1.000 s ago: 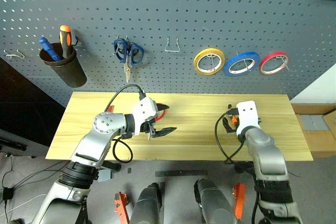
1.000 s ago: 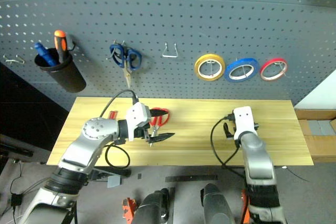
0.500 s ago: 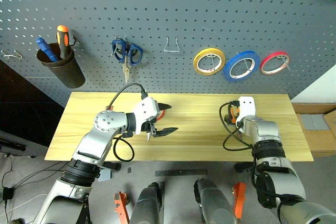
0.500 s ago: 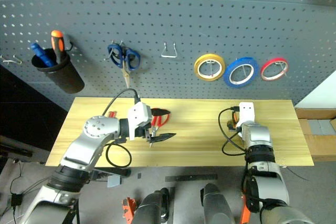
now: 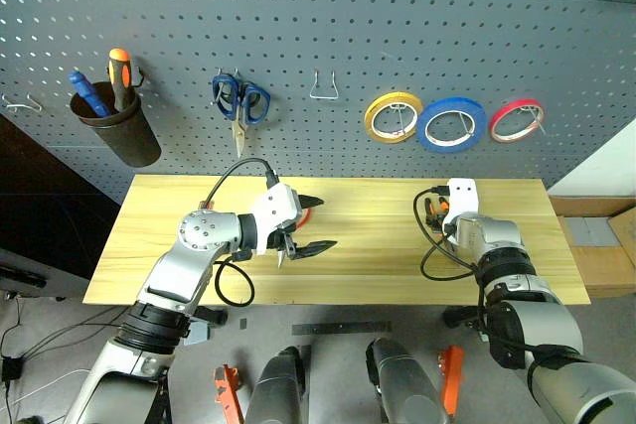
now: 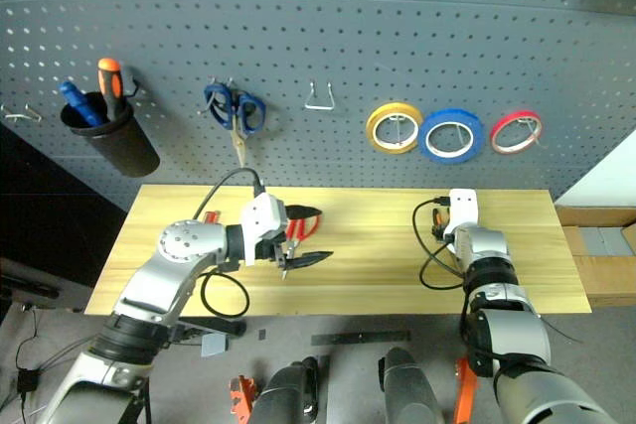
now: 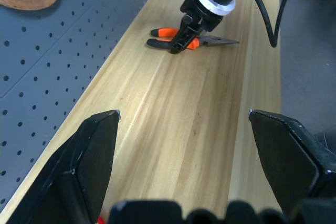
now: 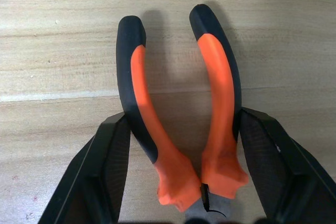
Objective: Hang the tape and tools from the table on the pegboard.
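Observation:
The pliers (image 8: 142,93), with orange-and-black handles, lie flat on the table (image 5: 378,255) towards its right end. My right gripper (image 8: 182,119) reaches down over them, one finger pressed against the outside of each handle. My left gripper (image 5: 323,220) hovers open and empty over the middle-left of the table. Just behind it lie the red-handled scissors (image 6: 303,220), partly hidden. A red screwdriver handle (image 6: 211,215) peeks out behind my left arm. The blue tape (image 5: 450,124) hangs on the pegboard (image 5: 298,27).
On the pegboard hang a black cup (image 5: 124,136) with a blue and an orange tool, blue-handled scissors (image 5: 241,101), an empty wire hook (image 5: 323,86), a yellow roll (image 5: 395,116) and a red roll (image 5: 519,119). A cardboard box (image 5: 596,245) lies beyond the table's right end.
My right arm stretched forward and down onto the pliers, and its fingers closed in against the handles. The blue tape swung slightly on its hook. My left arm stayed still.

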Controlling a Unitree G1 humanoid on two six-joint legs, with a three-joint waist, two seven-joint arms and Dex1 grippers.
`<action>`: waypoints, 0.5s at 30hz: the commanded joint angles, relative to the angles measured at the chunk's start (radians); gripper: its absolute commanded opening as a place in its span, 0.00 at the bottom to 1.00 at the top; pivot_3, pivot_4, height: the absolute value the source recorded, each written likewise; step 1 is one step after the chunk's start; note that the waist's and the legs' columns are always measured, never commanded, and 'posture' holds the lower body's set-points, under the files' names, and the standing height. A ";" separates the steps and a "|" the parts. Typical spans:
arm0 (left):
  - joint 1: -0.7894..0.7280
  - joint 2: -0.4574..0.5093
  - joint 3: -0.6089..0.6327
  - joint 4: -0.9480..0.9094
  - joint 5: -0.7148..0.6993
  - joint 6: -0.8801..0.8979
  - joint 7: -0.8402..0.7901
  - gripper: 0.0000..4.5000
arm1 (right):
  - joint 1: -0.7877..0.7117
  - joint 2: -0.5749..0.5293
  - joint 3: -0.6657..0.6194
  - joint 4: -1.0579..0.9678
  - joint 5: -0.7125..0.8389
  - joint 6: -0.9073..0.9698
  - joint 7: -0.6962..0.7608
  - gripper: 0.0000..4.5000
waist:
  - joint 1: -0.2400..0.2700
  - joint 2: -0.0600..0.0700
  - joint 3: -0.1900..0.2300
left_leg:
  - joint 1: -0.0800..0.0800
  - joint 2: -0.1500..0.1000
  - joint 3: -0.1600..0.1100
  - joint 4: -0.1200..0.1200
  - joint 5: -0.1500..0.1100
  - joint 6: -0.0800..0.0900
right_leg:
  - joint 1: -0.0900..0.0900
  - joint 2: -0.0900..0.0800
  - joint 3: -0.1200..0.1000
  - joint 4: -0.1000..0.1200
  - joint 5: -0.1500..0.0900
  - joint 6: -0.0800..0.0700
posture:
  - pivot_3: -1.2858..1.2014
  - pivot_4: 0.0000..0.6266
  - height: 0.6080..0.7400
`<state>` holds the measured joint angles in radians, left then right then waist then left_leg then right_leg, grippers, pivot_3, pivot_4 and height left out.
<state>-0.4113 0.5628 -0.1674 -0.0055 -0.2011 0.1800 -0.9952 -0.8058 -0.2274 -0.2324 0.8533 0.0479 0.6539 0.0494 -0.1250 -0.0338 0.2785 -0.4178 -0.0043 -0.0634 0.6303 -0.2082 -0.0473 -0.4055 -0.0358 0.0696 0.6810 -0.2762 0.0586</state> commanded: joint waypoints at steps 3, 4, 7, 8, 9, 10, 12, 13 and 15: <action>0.053 0.016 0.113 -0.061 -0.106 0.053 0.006 0.94 | 0.079 0.022 -0.002 -0.346 0.054 0.076 -0.011 0.59 | -0.004 0.000 0.000 | -0.001 0.000 0.000 0.000 0.000 0.000 | -0.001 0.000 0.000 0.000 0.000 0.000 | 0.46 0.35 1.00; 0.068 0.023 0.133 -0.067 -0.122 0.059 0.004 0.94 | 0.111 0.032 0.008 -0.466 0.065 0.120 -0.006 0.59 | -0.006 0.000 0.000 | -0.001 0.001 -0.001 -0.001 0.000 0.000 | -0.001 0.000 0.000 0.000 0.000 0.000 | 0.46 0.35 1.00; 0.114 0.045 0.185 -0.093 -0.151 0.080 0.011 0.94 | 0.227 0.078 0.041 -0.865 0.113 0.291 -0.010 0.59 | -0.011 0.000 0.000 | -0.006 0.002 -0.003 -0.001 0.000 0.000 | -0.006 0.000 -0.001 0.000 0.000 0.000 | 0.46 0.36 1.00; 0.126 0.049 0.198 -0.101 -0.155 0.085 0.018 0.94 | 0.262 0.095 0.052 -0.974 0.129 0.344 -0.014 0.59 | -0.011 0.001 0.000 | -0.006 0.003 -0.005 -0.001 0.000 0.000 | -0.006 0.000 -0.001 0.000 0.000 0.000 | 0.46 0.36 1.00; 0.138 0.051 0.211 -0.109 -0.157 0.089 0.027 0.94 | 0.296 0.113 0.067 -1.079 0.146 0.393 -0.015 0.59 | -0.011 0.001 0.000 | -0.007 0.003 -0.007 -0.001 0.000 0.000 | -0.007 0.000 -0.001 0.000 0.000 0.000 | 0.46 0.36 1.00; 0.152 0.053 0.229 -0.120 -0.164 0.094 0.038 0.94 | 0.337 0.140 0.093 -1.200 0.168 0.438 -0.015 0.59 | -0.011 0.001 0.000 | -0.007 0.003 -0.008 0.000 0.000 0.000 | -0.007 0.000 -0.002 0.000 0.000 0.000 | 0.46 0.36 1.00; 0.171 0.044 0.269 -0.143 -0.187 0.115 0.074 0.94 | 0.398 0.193 0.147 -1.389 0.213 0.479 -0.008 0.59 | -0.010 0.001 0.000 | -0.008 0.003 -0.010 0.000 0.000 0.000 | -0.007 0.000 -0.003 0.000 0.000 0.000 | 0.46 0.37 1.00; 0.177 0.040 0.287 -0.153 -0.199 0.125 0.091 0.94 | 0.416 0.218 0.171 -1.458 0.230 0.494 -0.006 0.59 | -0.010 0.001 0.000 | -0.008 0.003 -0.010 0.000 0.000 0.000 | -0.007 0.000 -0.004 0.000 0.000 0.000 | 0.46 0.37 1.00; 0.183 0.039 0.318 -0.171 -0.220 0.144 0.113 0.94 | 0.414 0.261 0.205 -1.541 0.257 0.519 -0.008 0.59 | -0.011 0.001 0.000 | -0.008 0.003 -0.010 0.000 0.000 -0.001 | -0.007 0.000 -0.004 0.001 0.000 0.000 | 0.46 0.36 1.00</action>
<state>-0.2323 0.6014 0.1010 -0.1217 -0.3865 0.3161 -0.9021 -0.3668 0.0204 -0.0460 -0.5707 0.2710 1.1656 0.0414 -0.1360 -0.0332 0.2786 -0.4253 -0.0013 -0.0737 0.6309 -0.2076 -0.0484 -0.4118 -0.0359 0.0659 0.6817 -0.2758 0.0579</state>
